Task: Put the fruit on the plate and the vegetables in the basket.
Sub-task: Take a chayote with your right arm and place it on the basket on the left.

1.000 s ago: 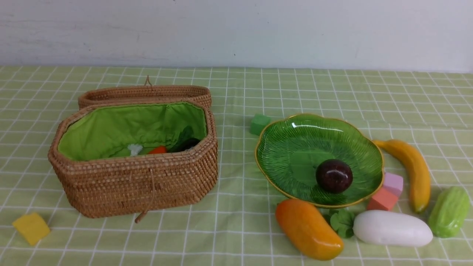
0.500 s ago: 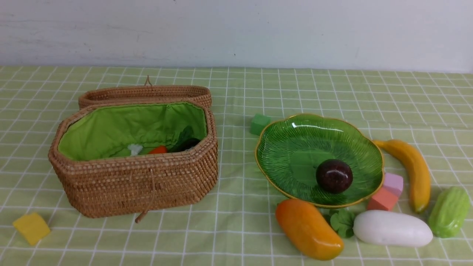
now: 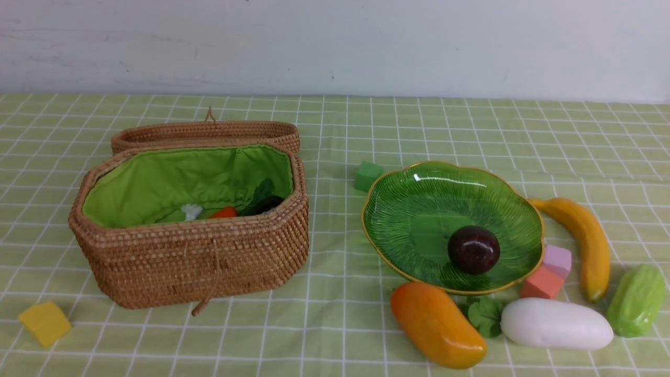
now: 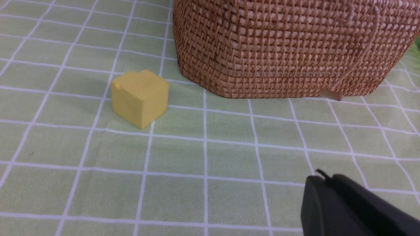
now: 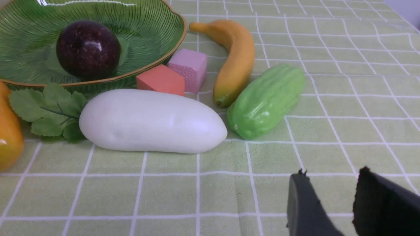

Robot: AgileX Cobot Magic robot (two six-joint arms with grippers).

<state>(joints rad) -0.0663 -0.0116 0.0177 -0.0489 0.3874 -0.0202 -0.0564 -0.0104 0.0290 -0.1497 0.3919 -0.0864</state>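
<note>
The wicker basket (image 3: 199,256) stands open at the left, with a red-orange piece (image 3: 225,212) and dark vegetables inside. A maroon ball (image 3: 473,249) lies on the green plate (image 3: 419,209). On the cloth around the plate lie the mango (image 3: 437,324), banana (image 3: 583,238), white oval (image 3: 556,323), green gourd (image 3: 635,299) and leaf sprig (image 3: 484,314). Neither arm shows in the front view. My left gripper (image 4: 326,179) is shut and empty, over bare cloth near the basket wall (image 4: 282,49). My right gripper (image 5: 331,173) is open and empty, short of the gourd (image 5: 267,100) and white oval (image 5: 152,121).
The basket's lid (image 3: 204,132) lies behind it. A yellow cube (image 3: 44,323) sits at the front left, a green cube (image 3: 368,175) behind the plate, and pink (image 3: 557,260) and coral (image 3: 542,283) cubes between plate and banana. A white wall closes the far side.
</note>
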